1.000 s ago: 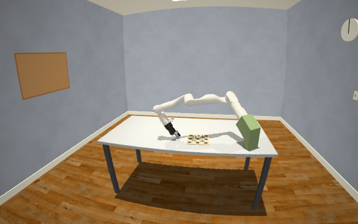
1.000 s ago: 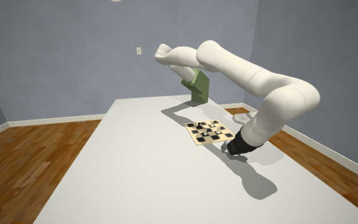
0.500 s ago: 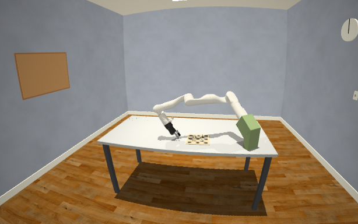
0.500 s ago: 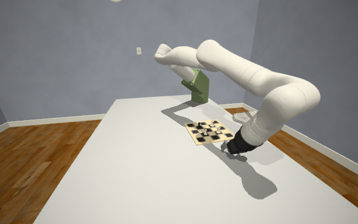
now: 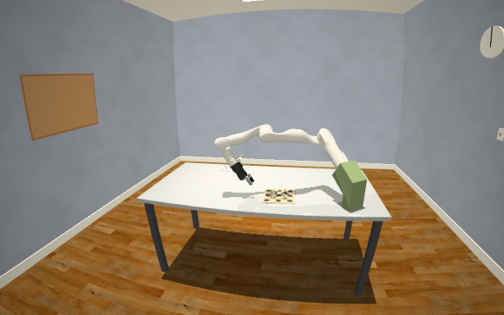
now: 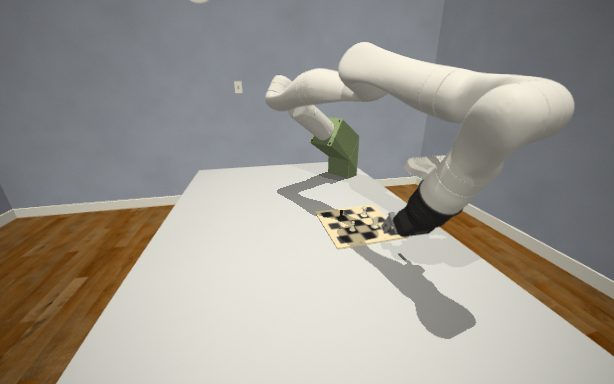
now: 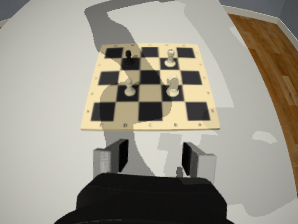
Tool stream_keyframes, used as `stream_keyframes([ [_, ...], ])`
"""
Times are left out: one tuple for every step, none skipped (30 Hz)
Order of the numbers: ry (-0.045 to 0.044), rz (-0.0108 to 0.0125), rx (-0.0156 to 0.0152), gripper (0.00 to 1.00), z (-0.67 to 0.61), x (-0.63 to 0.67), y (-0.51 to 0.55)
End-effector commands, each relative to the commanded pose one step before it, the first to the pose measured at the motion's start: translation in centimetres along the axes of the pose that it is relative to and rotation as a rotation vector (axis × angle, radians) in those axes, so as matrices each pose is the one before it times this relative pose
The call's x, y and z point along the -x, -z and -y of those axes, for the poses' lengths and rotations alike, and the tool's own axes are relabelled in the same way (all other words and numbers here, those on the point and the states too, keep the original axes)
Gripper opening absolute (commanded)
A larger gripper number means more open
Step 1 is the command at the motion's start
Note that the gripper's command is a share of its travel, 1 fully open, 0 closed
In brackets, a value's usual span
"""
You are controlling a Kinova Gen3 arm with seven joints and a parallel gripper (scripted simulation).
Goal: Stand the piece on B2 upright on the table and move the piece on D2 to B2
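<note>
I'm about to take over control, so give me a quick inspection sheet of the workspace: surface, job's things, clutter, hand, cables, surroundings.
Surface: white table carrying the board and the arm's green base; arm shadow across it.
Job's things: small chessboard with four pieces upright, one dark piece and three light pieces; square letters too small to read.
Clutter: nothing seen.
Hand: hand open, holding nothing, above the table just off the board's near edge, pointed toward the board.
Cables: nothing seen.
Surroundings: wood floor, grey walls, corkboard, wall clock, wall outlets.
</note>
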State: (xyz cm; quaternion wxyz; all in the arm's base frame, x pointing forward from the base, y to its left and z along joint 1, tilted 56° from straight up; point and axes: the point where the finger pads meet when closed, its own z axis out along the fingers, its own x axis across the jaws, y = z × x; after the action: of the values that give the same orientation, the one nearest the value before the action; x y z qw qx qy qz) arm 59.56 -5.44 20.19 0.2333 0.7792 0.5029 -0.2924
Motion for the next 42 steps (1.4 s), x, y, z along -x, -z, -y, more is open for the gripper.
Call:
stream_keyframes([
  [0.00530,-0.00628,0.01357,1.00,0.474,-0.268,1.422],
  [0.00000,0.00000,0.00000,1.00,0.082,-0.004,0.133],
  [0.00000,0.00000,0.00000,1.00,0.046,-0.002,0.075],
  [0.00000,0.00000,0.00000,1.00,0.019,-0.001,0.030],
  [0.00000,0.00000,0.00000,1.00,0.003,0.000,0.005],
  [-0.00144,0.00230,-0.00446,1.00,-0.049,0.066,-0.313],
  [0.00016,-0.00006,0.00008,1.00,0.000,-0.004,0.001],
  [0.00041,-0.00015,0.00022,1.00,0.001,-0.010,0.002],
  [0.00078,-0.00029,0.00041,1.00,0.002,-0.019,0.003],
  [0.00126,-0.00047,0.00066,1.00,0.003,-0.031,0.005],
  [0.00183,-0.00068,0.00095,1.00,0.004,-0.045,0.007],
  [0.00248,-0.00091,0.00130,1.00,0.006,-0.060,0.010],
  [0.00000,0.00000,0.00000,1.00,0.000,0.000,0.000],
  [0.00000,0.00000,0.00000,1.00,0.000,0.000,0.000],
  [0.00322,-0.00117,0.00168,1.00,0.008,-0.078,0.012],
  [0.00402,-0.00144,0.00210,1.00,0.010,-0.097,0.015],
  [0.00489,-0.00172,0.00255,1.00,0.012,-0.117,0.018],
  [0.00581,-0.00200,0.00303,1.00,0.015,-0.139,0.020],
  [0.00678,-0.00227,0.00353,1.00,0.019,-0.161,0.022],
  [0.00779,-0.00253,0.00405,1.00,0.022,-0.183,0.024],
  [0.00884,-0.00276,0.00458,1.00,0.027,-0.206,0.025],
  [0.00991,-0.00297,0.00513,1.00,0.032,-0.228,0.025],
  [0.01101,-0.00313,0.00568,1.00,0.037,-0.250,0.024],
  [0.01213,-0.00326,0.00623,1.00,0.044,-0.272,0.023],
  [0.01327,-0.00333,0.00678,1.00,0.051,-0.293,0.020],
  [0.01441,-0.00335,0.00732,1.00,0.059,-0.313,0.017],
  [0.01557,-0.00330,0.00785,1.00,0.069,-0.332,0.012],
  [0.01672,-0.00319,0.00836,1.00,0.079,-0.350,0.007],
  [0.01787,-0.00301,0.00884,1.00,0.091,-0.366,0.000],
  [0.00000,0.00000,0.00000,1.00,0.000,0.000,0.000],
  [0.00000,0.00000,0.00000,1.00,0.000,0.000,0.000],
  [0.01902,-0.00276,0.00930,1.00,0.104,-0.381,-0.007],
  [0.02015,-0.00244,0.00972,1.00,0.119,-0.394,-0.015],
  [0.02128,-0.00205,0.01010,1.00,0.135,-0.406,-0.024],
  [0.02239,-0.00159,0.01044,1.00,0.153,-0.416,-0.034],
  [0.02349,-0.00106,0.01073,1.00,0.172,-0.424,-0.044],
  [0.02456,-0.00047,0.01096,1.00,0.192,-0.432,-0.054],
  [0.02561,0.00018,0.01114,1.00,0.214,-0.437,-0.064],
  [0.02664,0.00087,0.01125,1.00,0.237,-0.442,-0.074],
  [0.02764,0.00162,0.01131,1.00,0.261,-0.445,-0.083],
  [0.02860,0.00239,0.01130,1.00,0.286,-0.448,-0.092],
  [0.02952,0.00320,0.01122,1.00,0.313,-0.449,-0.100],
])
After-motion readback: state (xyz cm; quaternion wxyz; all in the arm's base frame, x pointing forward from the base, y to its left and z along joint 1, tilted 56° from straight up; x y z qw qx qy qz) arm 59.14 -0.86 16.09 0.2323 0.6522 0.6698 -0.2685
